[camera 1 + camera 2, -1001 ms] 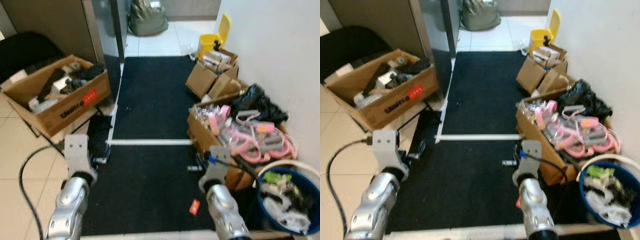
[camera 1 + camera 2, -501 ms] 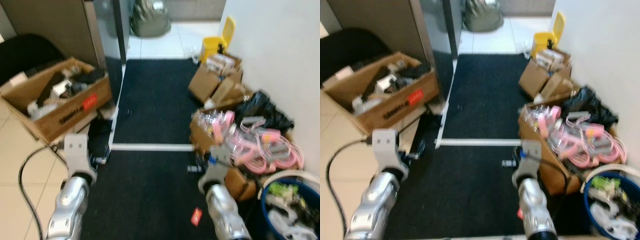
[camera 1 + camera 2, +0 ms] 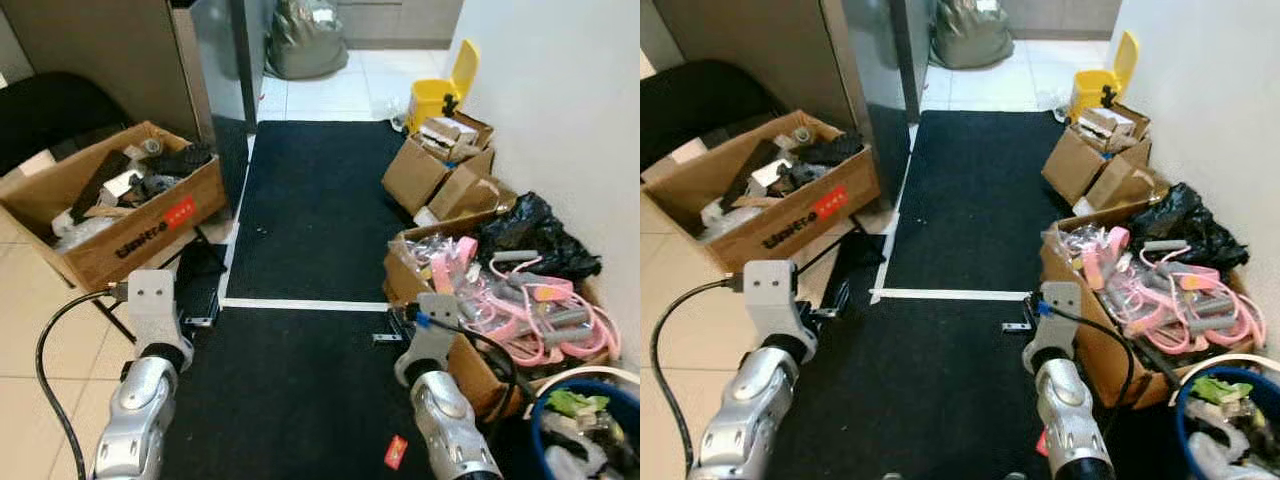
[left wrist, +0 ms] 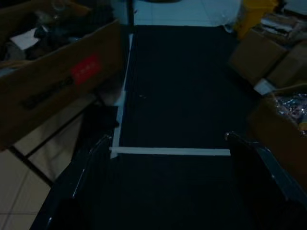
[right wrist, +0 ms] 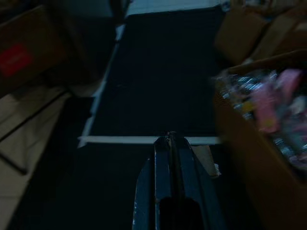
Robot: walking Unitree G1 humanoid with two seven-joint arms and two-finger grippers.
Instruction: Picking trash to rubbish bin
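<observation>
Both arms are raised in front of the robot over a black mat (image 3: 310, 210). Left gripper (image 4: 168, 143) has its jaws wide, empty. Right gripper (image 5: 169, 143) has its jaws closed on a small tan piece of trash. A small red scrap (image 3: 396, 451) lies on the mat below and behind the right jaws, near the robot's feet. The blue bin (image 3: 590, 435) sits to the right of the right jaws, already w/ rubbish in it. Judged progress: trash already grasped; carry, drop remain.
</observation>
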